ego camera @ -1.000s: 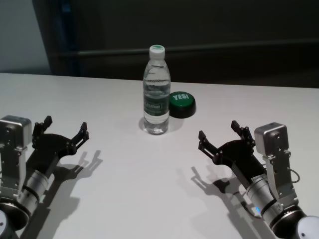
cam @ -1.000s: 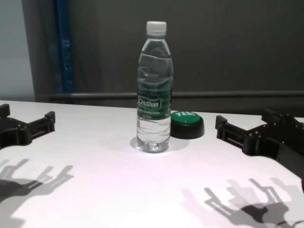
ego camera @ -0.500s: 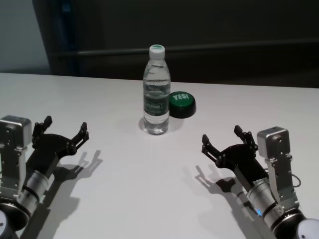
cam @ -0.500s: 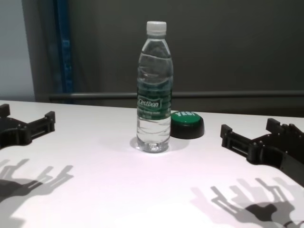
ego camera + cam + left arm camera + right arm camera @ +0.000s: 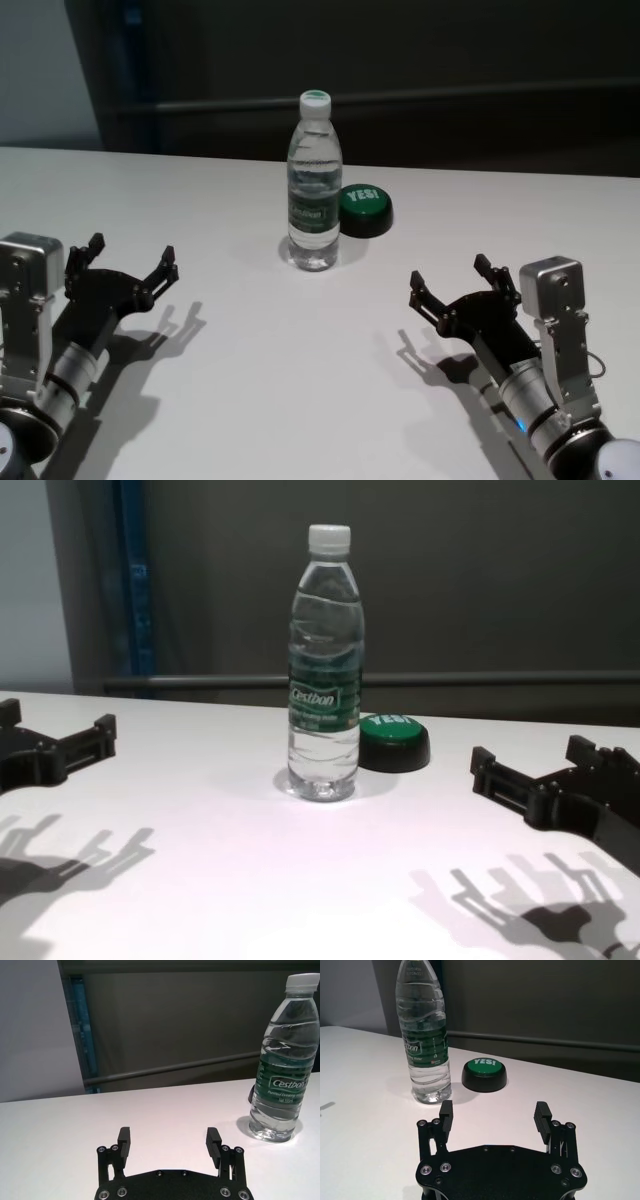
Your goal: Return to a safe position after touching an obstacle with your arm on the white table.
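The right gripper (image 5: 450,281) is being held low over the white table (image 5: 300,380) at the robot's right, its two black fingers (image 5: 446,1112) spread wide and nothing being gripped or touched between them. Compared with a second ago, it is being drawn back toward the robot's body and away from the obstacle (image 5: 314,185); in the chest view the right gripper (image 5: 545,770) is now sitting farther to the right and lower than before. The left gripper (image 5: 130,262) is being kept parked on the robot's left side, unmoved since the earlier frames, its fingers (image 5: 123,1141) likewise parted wide around empty air. The obstacle, a clear bottle with a white cap and green label, is standing upright near the middle of the table toward its far edge, well apart from both grippers, and is being shown filled nearly to the neck with clear liquid, cap on. A green-topped black button (image 5: 364,209) marked "YES!" is sitting just beside the bottle, on its right and slightly behind
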